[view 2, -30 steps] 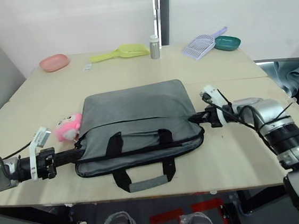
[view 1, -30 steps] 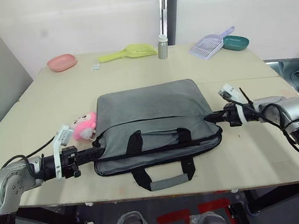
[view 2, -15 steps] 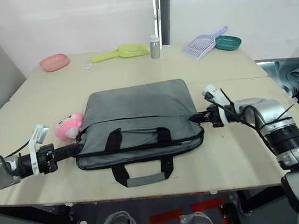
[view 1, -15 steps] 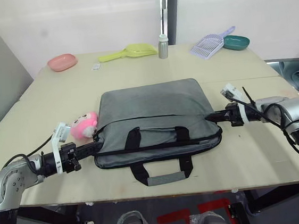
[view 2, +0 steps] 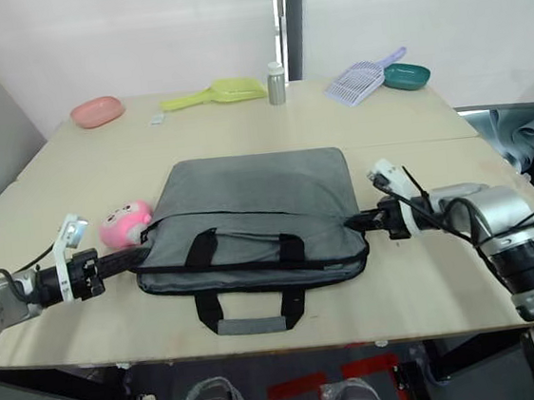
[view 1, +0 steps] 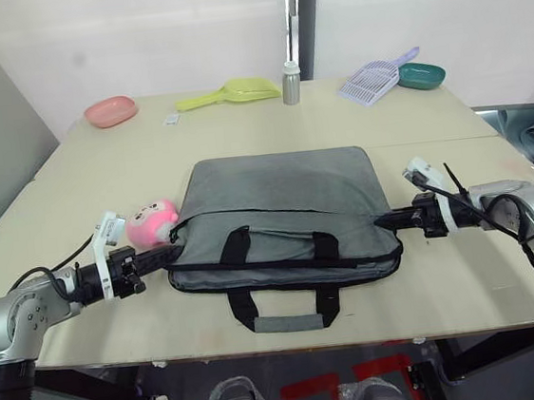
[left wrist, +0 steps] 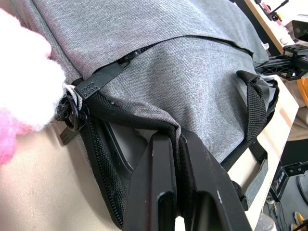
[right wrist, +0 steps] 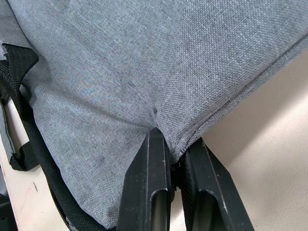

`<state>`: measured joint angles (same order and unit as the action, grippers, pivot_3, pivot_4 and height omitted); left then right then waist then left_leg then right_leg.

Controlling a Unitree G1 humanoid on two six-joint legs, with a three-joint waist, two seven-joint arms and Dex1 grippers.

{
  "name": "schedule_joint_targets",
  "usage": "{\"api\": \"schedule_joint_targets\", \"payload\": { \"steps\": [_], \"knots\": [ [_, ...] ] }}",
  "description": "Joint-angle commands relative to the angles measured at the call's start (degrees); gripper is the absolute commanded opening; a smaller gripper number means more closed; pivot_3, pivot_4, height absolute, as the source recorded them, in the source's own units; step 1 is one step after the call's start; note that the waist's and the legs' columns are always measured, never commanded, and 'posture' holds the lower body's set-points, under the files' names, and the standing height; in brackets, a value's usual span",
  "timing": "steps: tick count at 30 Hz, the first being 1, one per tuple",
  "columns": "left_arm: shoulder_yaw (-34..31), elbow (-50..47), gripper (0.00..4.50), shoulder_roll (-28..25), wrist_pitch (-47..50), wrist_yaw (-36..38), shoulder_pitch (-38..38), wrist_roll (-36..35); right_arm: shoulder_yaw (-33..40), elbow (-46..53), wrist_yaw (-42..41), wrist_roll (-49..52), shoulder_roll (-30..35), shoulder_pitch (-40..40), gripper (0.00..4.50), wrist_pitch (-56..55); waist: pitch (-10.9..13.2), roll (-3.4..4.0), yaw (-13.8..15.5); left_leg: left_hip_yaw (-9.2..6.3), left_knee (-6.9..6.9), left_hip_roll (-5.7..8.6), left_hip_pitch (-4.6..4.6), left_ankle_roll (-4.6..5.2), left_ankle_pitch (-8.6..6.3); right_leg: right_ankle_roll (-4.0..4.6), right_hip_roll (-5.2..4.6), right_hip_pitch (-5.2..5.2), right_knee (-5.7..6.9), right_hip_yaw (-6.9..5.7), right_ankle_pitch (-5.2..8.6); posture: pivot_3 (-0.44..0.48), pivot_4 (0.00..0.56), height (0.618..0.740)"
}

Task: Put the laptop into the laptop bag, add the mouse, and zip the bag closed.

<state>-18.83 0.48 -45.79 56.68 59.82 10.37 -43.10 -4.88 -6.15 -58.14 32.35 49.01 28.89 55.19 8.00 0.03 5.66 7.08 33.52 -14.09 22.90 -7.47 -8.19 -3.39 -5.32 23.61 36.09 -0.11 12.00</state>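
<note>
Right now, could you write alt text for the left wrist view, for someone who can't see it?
Two black fingers of the left tool pinch the edge of a grey laptop bag beside its black zipper, which is partly open at this corner. A fluffy pink and white plush toy presses against the bag's corner, and the right tool grips the bag's far end.

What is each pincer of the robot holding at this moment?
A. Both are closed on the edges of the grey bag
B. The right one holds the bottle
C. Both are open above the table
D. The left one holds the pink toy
A: the left pincer and the right pincer each pinch an opposite edge of the laptop bag.
</note>
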Motion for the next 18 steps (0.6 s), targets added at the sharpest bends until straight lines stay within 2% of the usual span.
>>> {"api": "schedule_joint_targets", "payload": {
  "steps": [1, 3, 6, 15, 16, 18],
  "knots": [
    [-1.2, -0.6, 0.0, -2.2, -0.4, 1.2, -0.6, -0.7, 2.6, -1.0, 0.6, -1.8, 1.7, 0.2, 0.03, -1.0, 0.0, 0.0, 0.0, 0.0, 0.0, 0.0, 0.0, 0.0, 0.0, 0.0, 0.0, 0.0, 0.0, 0.0, 0.0, 0.0, 0.15, 0.74],
    [-1.1, -1.1, 0.0, -2.6, -0.9, 1.7, -1.3, -0.4, 2.4, -1.9, 0.5, -2.3, 1.5, 0.5, 0.03, -1.8, 0.0, 0.0, 0.0, 0.01, 0.0, 0.0, 0.01, 0.0, 0.0, 0.0, 0.0, 0.0, -0.02, 0.0, 0.0, 0.0, 0.15, 0.74],
    [-1.6, -0.7, 0.0, -3.6, -1.5, 2.6, -1.5, -0.1, 2.7, -2.2, -1.3, -2.0, 2.4, 0.3, 1.14, -2.9, 0.0, 0.0, -0.1, 0.02, -0.03, 0.0, 0.0, 0.0, 0.0, 0.01, 0.0, 0.02, -0.02, 0.0, 0.0, 0.0, 0.15, 0.74],
    [-4.4, 0.9, 3.21, -15.2, -4.5, 10.1, 0.3, 0.2, 9.9, -0.4, -8.7, 0.6, 12.3, -3.1, 4.3, -3.3, 0.0, 0.0, 0.1, 0.04, -0.04, -0.01, -0.04, 0.0, -0.01, 0.01, 0.0, 0.01, -0.04, 0.04, 0.01, 0.0, 0.15, 0.74],
    [-5.3, 1.1, 3.55, -17.4, -4.6, 12.2, 0.2, 0.0, 11.9, 0.9, -9.9, 1.5, 13.9, -4.3, 4.5, -3.1, 0.0, -0.01, 0.1, 0.06, -0.04, -0.01, -0.04, 0.0, -0.01, 0.01, 0.0, 0.02, -0.03, 0.05, 0.01, 0.0, 0.15, 0.74],
    [-7.0, 1.1, 4.22, -21.1, -5.1, 16.3, -0.4, -0.4, 15.9, 3.8, -11.9, 3.2, 16.8, -6.7, 4.5, -2.8, 0.0, -0.02, 0.2, 0.07, -0.05, -0.03, 0.03, 0.01, -0.01, 0.02, 0.01, 0.1, -0.04, 0.04, 0.02, 0.0, 0.15, 0.74]
  ]
}}
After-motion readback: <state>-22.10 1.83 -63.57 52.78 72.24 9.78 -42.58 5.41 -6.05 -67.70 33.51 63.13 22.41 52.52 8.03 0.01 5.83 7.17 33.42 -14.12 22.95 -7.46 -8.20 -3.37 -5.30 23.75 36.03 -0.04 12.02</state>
